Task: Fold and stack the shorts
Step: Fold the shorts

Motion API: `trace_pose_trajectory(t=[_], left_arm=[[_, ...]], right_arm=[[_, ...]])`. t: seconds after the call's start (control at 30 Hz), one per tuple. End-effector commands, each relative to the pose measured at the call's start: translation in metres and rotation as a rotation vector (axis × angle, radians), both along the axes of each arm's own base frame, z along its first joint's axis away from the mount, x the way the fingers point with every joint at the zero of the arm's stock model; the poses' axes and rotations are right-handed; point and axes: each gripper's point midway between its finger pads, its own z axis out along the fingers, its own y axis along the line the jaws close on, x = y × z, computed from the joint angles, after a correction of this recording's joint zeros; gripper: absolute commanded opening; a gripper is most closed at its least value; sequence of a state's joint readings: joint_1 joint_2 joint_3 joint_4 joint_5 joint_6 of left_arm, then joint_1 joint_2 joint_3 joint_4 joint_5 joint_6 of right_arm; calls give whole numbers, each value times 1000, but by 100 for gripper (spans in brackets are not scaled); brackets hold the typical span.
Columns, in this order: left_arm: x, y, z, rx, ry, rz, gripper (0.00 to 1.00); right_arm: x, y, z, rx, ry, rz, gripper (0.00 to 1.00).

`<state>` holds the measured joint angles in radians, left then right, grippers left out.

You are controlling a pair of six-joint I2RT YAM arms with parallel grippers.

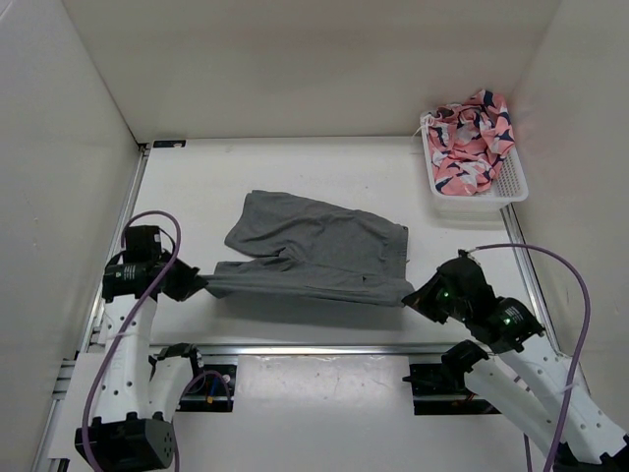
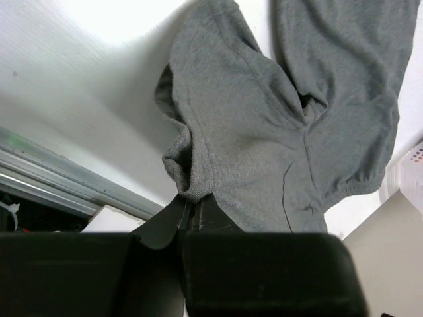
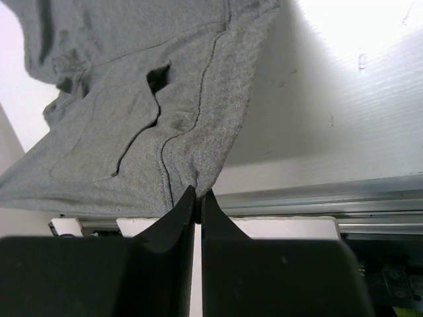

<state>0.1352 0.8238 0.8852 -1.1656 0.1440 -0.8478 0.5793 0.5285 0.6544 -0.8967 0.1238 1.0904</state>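
The grey shorts (image 1: 314, 246) lie in the middle of the table, with their near edge lifted and stretched between the two arms. My left gripper (image 1: 200, 285) is shut on the left end of that edge, and the left wrist view shows the shorts (image 2: 277, 125) bunched at the left gripper (image 2: 190, 198). My right gripper (image 1: 411, 295) is shut on the right end. In the right wrist view the shorts (image 3: 132, 112) hang from the right gripper (image 3: 198, 193), a patch pocket seam showing.
A white basket (image 1: 491, 192) at the back right holds pink patterned cloth (image 1: 470, 141). White walls close in the table on three sides. A metal rail (image 1: 295, 349) runs along the near edge between the arm bases.
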Motion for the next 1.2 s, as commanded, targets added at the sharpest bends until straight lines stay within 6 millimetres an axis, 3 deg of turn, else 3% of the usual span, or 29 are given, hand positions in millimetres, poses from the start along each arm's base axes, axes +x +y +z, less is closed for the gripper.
trace_pose_trajectory(t=[0.0, 0.07, 0.1, 0.13, 0.17, 0.2, 0.23, 0.27, 0.3, 0.33, 0.37, 0.43, 0.47, 0.53, 0.57, 0.63, 0.67, 0.7, 0.73, 0.77, 0.8, 0.83, 0.9, 0.97, 1.0, 1.03, 1.1, 1.13, 1.17], left_arm=[[36, 23, 26, 102, -135, 33, 10], [60, 25, 42, 119, -156, 3, 10], [72, 29, 49, 134, -174, 13, 10], [84, 28, 42, 145, -127, -12, 10], [103, 30, 61, 171, -173, -24, 10], [113, 32, 63, 192, -164, -31, 10], [130, 31, 51, 193, -107, -45, 10], [148, 24, 69, 208, -151, -87, 10], [161, 18, 72, 212, -152, -113, 10], [179, 13, 57, 215, -104, -136, 10], [198, -1, 74, 234, -153, -175, 10], [219, -9, 74, 270, -146, -188, 10], [234, -16, 57, 269, -109, -207, 10], [257, -21, 68, 277, -140, -209, 10], [269, -22, 50, 277, -96, -215, 10], [291, -31, 61, 268, -136, -225, 10], [305, -32, 43, 268, -107, -229, 10], [322, -34, 56, 268, -154, -222, 10], [332, -35, 52, 268, -157, -222, 10], [341, -45, 47, 230, -165, -260, 19], [362, -52, 34, 213, -173, -286, 60], [370, -57, 27, 198, -172, -309, 79], [363, -61, 4, 180, -87, -353, 90], [352, -59, 0, 211, -57, -368, 93], [344, -55, 25, 228, -105, -355, 93], [332, -54, 3, 232, -70, -369, 93], [315, -45, 6, 276, -67, -381, 93], [303, -43, 19, 282, -83, -386, 93], [285, -40, -1, 290, -25, -417, 92]], right_arm=[[6, -35, -5, -182, 6, -95, 0], [17, -39, -3, -243, 11, -118, 0], [28, -38, 9, -255, -23, -126, 0], [39, -41, 8, -318, -20, -129, 0], [49, -38, 14, -330, -38, -134, 0], [57, -37, 18, -349, -49, -131, 0], [70, -35, 23, -383, -49, -126, 0], [82, -32, 26, -383, -61, -132, 0], [92, -32, 20, -417, -40, -131, 0], [102, -35, 25, -430, -47, -138, 0], [109, -34, 23, -428, -37, -138, 0], [131, -36, 23, -423, -38, -158, 0], [136, -36, 20, -422, -38, -138, 0], [162, -40, 29, -411, -77, -167, 0], [169, -41, 29, -420, -84, -152, 0], [191, -43, 21, -407, -62, -150, 0], [205, -42, 27, -408, -87, -132, 0], [225, -44, 17, -411, -79, -132, 0], [239, -43, 16, -410, -95, -114, 12], [256, -37, 28, -380, -128, -89, 29], [271, -42, 12, -378, -94, -68, 48], [280, -39, 12, -352, -99, -49, 78], [283, -35, 21, -320, -116, -38, 86], [279, -36, 28, -312, -156, -45, 92], [264, -36, 25, -302, -150, -33, 92], [255, -34, 21, -290, -141, -19, 92], [235, -28, 22, -223, -136, 1, 92], [216, -25, 1, -194, -78, 13, 92], [206, -21, 2, -163, -77, 27, 92]])
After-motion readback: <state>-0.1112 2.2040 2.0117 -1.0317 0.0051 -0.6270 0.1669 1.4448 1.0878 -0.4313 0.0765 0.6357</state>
